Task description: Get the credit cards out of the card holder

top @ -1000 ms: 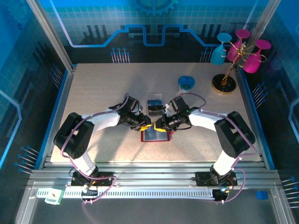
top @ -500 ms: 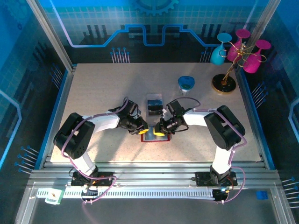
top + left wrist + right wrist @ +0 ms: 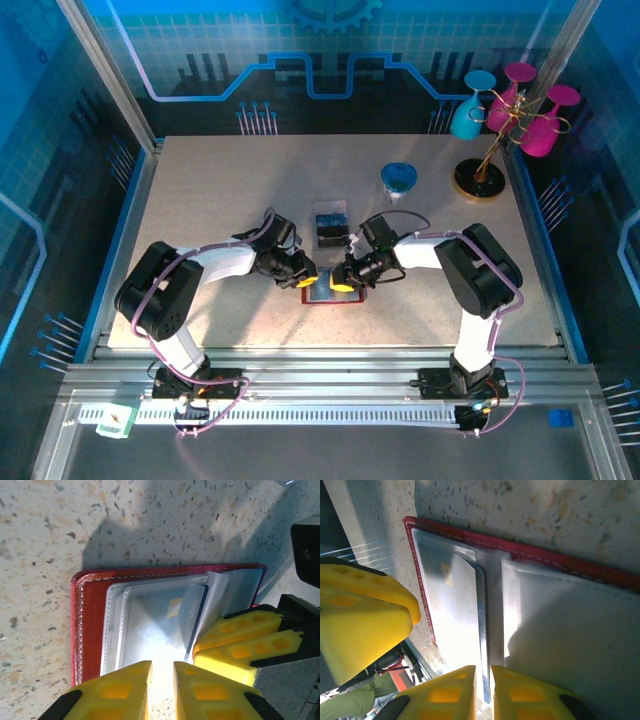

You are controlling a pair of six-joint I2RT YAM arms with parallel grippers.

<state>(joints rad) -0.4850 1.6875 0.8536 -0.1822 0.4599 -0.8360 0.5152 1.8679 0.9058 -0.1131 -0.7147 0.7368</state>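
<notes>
The card holder [image 3: 333, 293] is a red wallet lying open on the table, grey see-through pockets up [image 3: 90, 615] [image 3: 535, 555]. One of the credit cards [image 3: 189, 617] [image 3: 460, 605], silvery with a dark blue edge, sticks partly out of a pocket. My right gripper [image 3: 344, 283] [image 3: 483, 671] is shut on that card's edge, which runs between its fingertips. My left gripper [image 3: 308, 281] [image 3: 162, 666] has its jaws almost together on the near edge of the pocket. The two grippers' yellow fingers [image 3: 240, 640] stand close together over the wallet.
A clear plastic tray [image 3: 331, 223] with dark cards in it lies just behind the wallet. Farther back right are a blue bowl [image 3: 398, 178] and a stand [image 3: 485, 165] hung with pink and blue glasses. A metal frame borders the table.
Both grippers came down and forward onto the wallet and narrowed their jaws. Over the last half second they have hardly moved.
</notes>
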